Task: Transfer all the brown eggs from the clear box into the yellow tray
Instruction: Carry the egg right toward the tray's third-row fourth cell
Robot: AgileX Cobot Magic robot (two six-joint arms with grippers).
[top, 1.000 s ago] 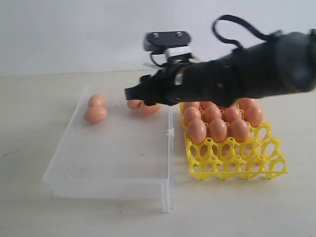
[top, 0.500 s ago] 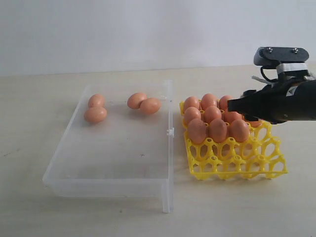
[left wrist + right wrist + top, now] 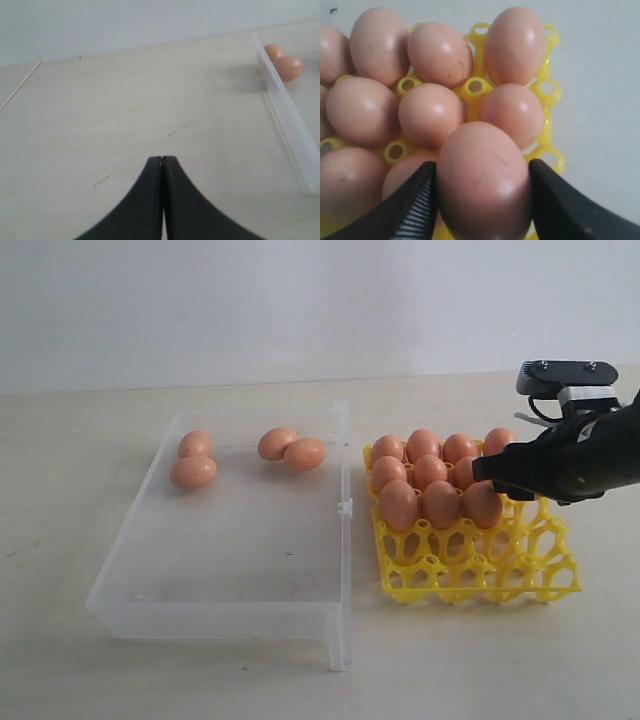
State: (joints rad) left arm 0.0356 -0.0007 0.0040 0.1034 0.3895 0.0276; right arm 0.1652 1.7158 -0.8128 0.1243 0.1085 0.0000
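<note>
My right gripper point(image 3: 482, 167) is shut on a brown egg point(image 3: 482, 182), with one finger pressed on each side of it. It hangs just above the yellow tray point(image 3: 547, 92), over a cup on the side where the filled cups end. In the exterior view the right gripper point(image 3: 488, 470) is low over the right part of the yellow tray point(image 3: 480, 570), whose back rows hold several brown eggs point(image 3: 430, 472). Several more brown eggs point(image 3: 290, 450) lie at the far end of the clear box point(image 3: 230, 570). My left gripper point(image 3: 163, 159) is shut and empty over bare table beside the clear box point(image 3: 285, 107).
The front rows of the yellow tray point(image 3: 520, 575) are empty cups. Pale tabletop point(image 3: 480, 670) surrounds the box and the tray. A plain white wall point(image 3: 250, 310) stands behind. The left arm is out of the exterior view.
My right arm has swung from over the far end of the clear box to the right, over the yellow tray, and has sunk a little lower. The left gripper was already shut and has not moved.
</note>
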